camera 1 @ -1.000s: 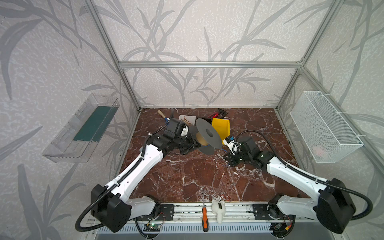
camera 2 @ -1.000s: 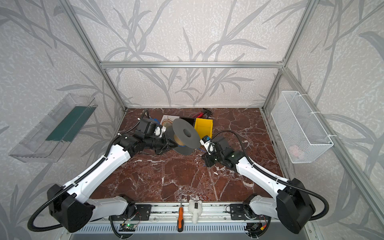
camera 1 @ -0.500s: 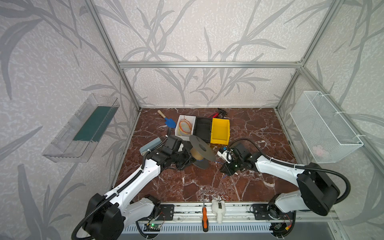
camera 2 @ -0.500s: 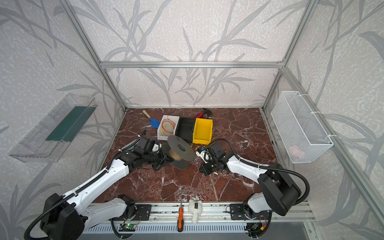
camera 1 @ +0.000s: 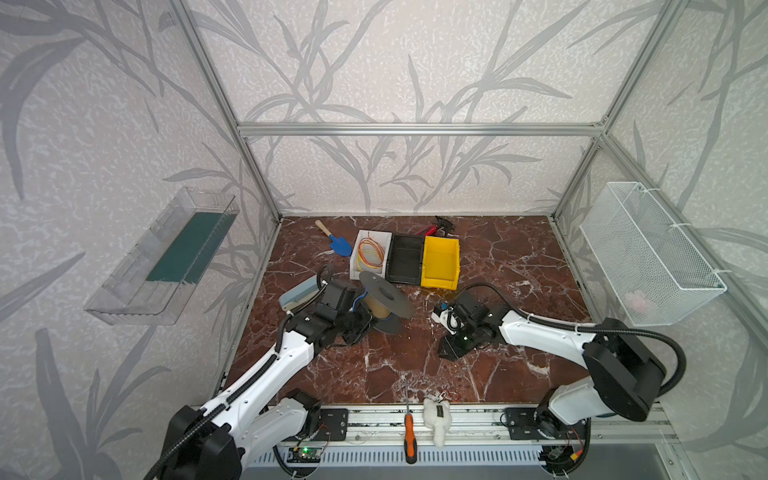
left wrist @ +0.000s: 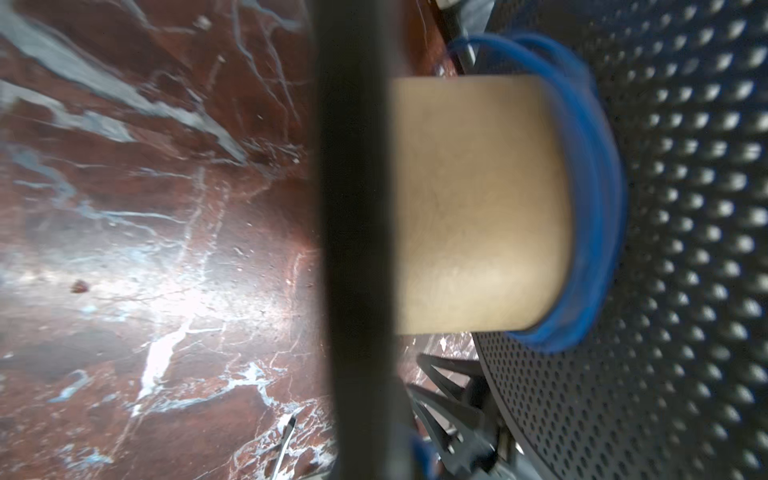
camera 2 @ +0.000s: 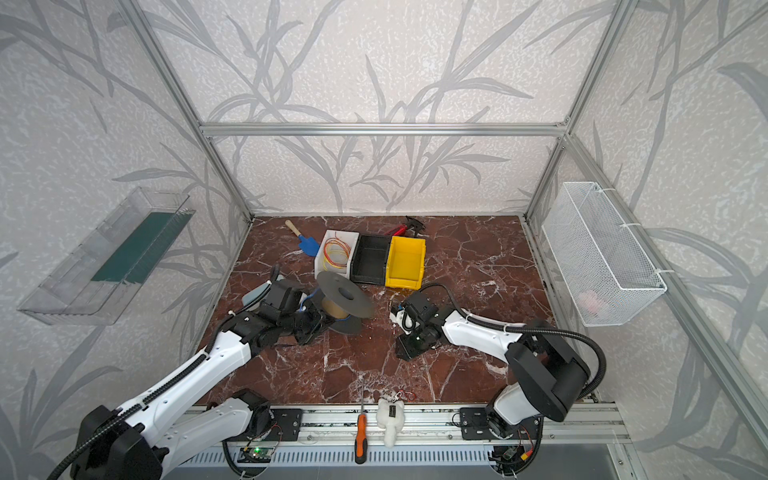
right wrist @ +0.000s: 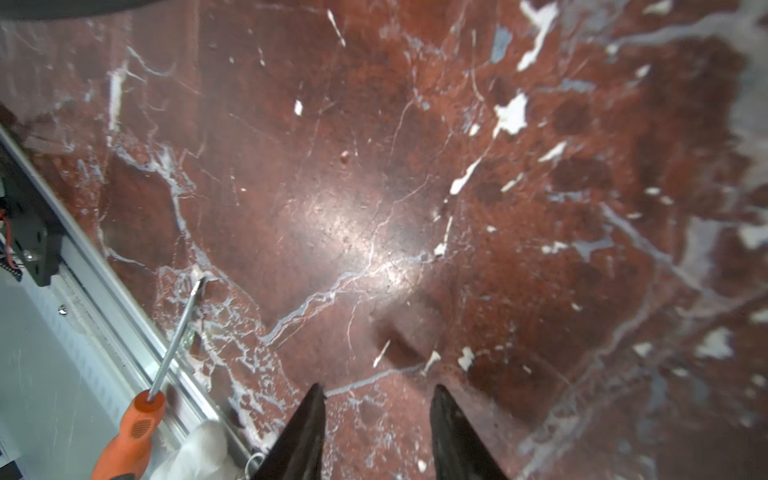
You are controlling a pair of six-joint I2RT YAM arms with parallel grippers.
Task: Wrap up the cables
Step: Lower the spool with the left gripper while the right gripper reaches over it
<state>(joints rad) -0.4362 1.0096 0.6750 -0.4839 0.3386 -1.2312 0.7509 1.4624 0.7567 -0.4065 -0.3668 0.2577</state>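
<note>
Marble tabletop: bins, trowel

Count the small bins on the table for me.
3, in a row at the back: a white bin with orange and yellow wires, a black bin beside it, then a yellow bin. None looks hidden.

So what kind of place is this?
Probably a robot test cell: an aluminium frame boxes in the marble-look tabletop, and the left arm and right arm sit on a front rail.
</note>
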